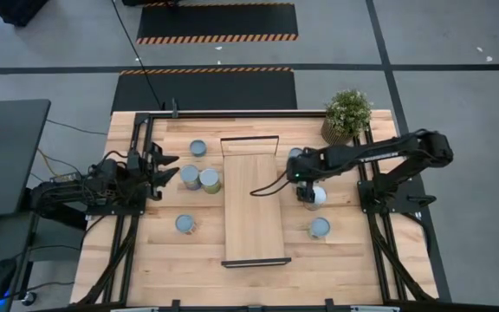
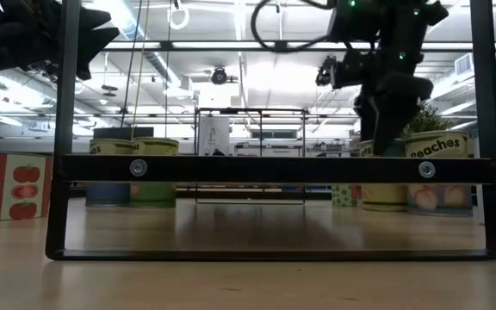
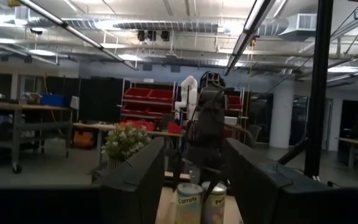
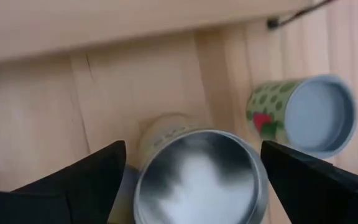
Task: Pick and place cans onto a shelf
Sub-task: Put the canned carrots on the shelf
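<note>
The shelf (image 1: 253, 208) lies along the table's middle, and its black end frame (image 2: 274, 168) fills the low view. My right gripper (image 1: 308, 192) is open, fingers pointing down on either side of a can (image 4: 201, 177) with a silvery top, just right of the shelf. Another can (image 1: 319, 228) stands nearer, and one (image 1: 295, 154) is partly hidden by the arm. My left gripper (image 1: 167, 169) is open and level, facing two cans (image 1: 190, 177) (image 1: 209, 180) that stand side by side. Single cans stand at the far left (image 1: 198, 148) and near left (image 1: 185, 224).
A potted green plant (image 1: 347, 114) stands at the table's far right corner. A black frame bar (image 1: 145, 139) runs along the table's left side beside my left arm. A dark cable (image 1: 267, 186) loops from the right arm over the shelf.
</note>
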### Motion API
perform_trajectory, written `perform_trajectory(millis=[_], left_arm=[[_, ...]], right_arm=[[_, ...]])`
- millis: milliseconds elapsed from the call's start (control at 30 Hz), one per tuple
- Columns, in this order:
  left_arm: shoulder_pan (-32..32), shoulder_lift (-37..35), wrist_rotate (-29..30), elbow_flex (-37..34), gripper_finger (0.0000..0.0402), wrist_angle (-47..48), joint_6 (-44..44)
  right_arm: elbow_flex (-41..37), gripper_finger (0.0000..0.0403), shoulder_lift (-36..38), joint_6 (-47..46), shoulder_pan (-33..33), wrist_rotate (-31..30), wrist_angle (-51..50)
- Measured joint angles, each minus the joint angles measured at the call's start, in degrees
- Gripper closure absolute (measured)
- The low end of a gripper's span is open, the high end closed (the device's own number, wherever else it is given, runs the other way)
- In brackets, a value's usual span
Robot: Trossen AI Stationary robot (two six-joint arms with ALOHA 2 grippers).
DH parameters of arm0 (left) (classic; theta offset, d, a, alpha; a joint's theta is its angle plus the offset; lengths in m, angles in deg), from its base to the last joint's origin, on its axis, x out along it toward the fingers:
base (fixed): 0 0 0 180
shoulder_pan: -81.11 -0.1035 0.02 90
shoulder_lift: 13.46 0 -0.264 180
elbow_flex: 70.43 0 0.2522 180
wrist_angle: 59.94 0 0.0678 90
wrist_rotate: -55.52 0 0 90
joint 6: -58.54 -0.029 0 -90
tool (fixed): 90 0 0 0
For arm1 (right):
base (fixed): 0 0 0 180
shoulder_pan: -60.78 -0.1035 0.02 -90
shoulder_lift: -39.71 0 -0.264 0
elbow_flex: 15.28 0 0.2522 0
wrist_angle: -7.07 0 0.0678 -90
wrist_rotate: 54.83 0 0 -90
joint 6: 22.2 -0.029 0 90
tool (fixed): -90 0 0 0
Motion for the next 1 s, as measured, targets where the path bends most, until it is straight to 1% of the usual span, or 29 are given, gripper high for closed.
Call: perform_trajectory(millis=[133, 467, 600, 767, 900, 1000], left_arm=[[0.0, 0.0, 0.0, 0.0, 0.0230, 0.9, 1.5], [0.0, 0.0, -0.4, 0.0, 0.0230, 2.1, 3.3], [0.0, 0.0, -0.5, 0.0, 0.0230, 2.2, 3.3], [0.0, 0.0, -0.5, 0.0, 0.0230, 2.2, 3.3], [0.0, 0.0, -0.5, 0.0, 0.0230, 2.3, 3.3], [0.0, 0.0, -0.5, 0.0, 0.0230, 2.3, 3.3]], right_arm=[[0.0, 0.0026, -1.4, -0.1, 0.3, 0.2, -2.0], [0.1, 0.0071, -1.9, 1.4, 1.1, 0.8, -3.3], [0.9, 0.0075, -2.1, 1.6, 1.5, 1.0, -4.2], [6.5, 0.0073, -2.1, 1.6, 1.4, 1.0, -4.9], [12.4, 0.0073, -2.1, 2.0, 1.4, 1.0, -6.2], [17.4, 0.0073, -3.6, 3.0, 1.4, 1.7, -6.8]])
